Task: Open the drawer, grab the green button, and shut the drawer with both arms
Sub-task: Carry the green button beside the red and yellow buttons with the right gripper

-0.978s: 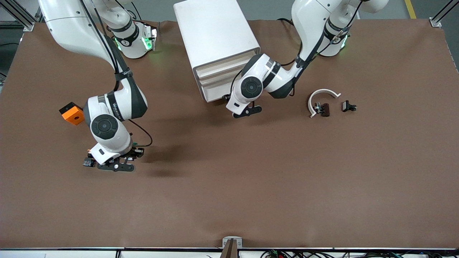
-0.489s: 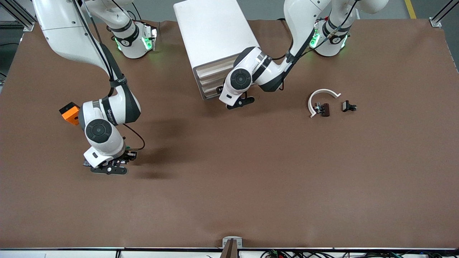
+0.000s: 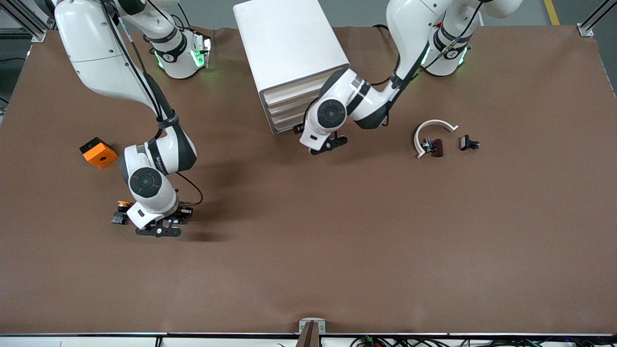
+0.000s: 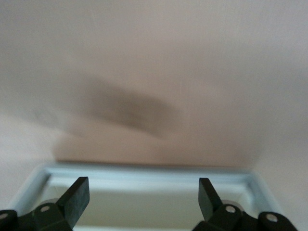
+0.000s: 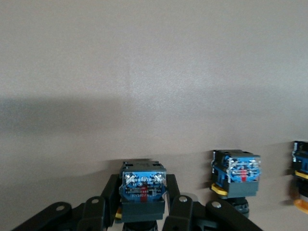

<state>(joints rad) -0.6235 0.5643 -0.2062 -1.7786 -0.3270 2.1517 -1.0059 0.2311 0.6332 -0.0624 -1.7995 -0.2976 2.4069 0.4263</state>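
- Holding a button (image 5: 142, 183) in my right gripper (image 5: 142, 202): jaws pinched tight on its black body, bluish base facing the wrist camera. Cap is hidden, so I can't confirm the colour.
- Right gripper sits low over the table (image 3: 337, 241) toward the right arm's end. Two more buttons (image 5: 236, 173) stand just beside the held one, apart from it. An orange block (image 3: 98, 152) lies farther from the front camera.
- Left gripper (image 4: 144, 197) is empty, fingers (image 4: 77, 195) spread wide, holding nothing.
- It sits at the front of the cabinet (image 3: 289, 43), low down by the bottom of the drawer stack. The left wrist view shows the drawer (image 4: 144, 172) rim running between the fingers; the drawer is shut flush.
- Read on the step: the take looks done, drawer is already shut, left arm backing off.
- Next move calls for the left arm to draw away from the closed cabinet, while the right lets go of the button and stays clear of the neighbouring buttons.
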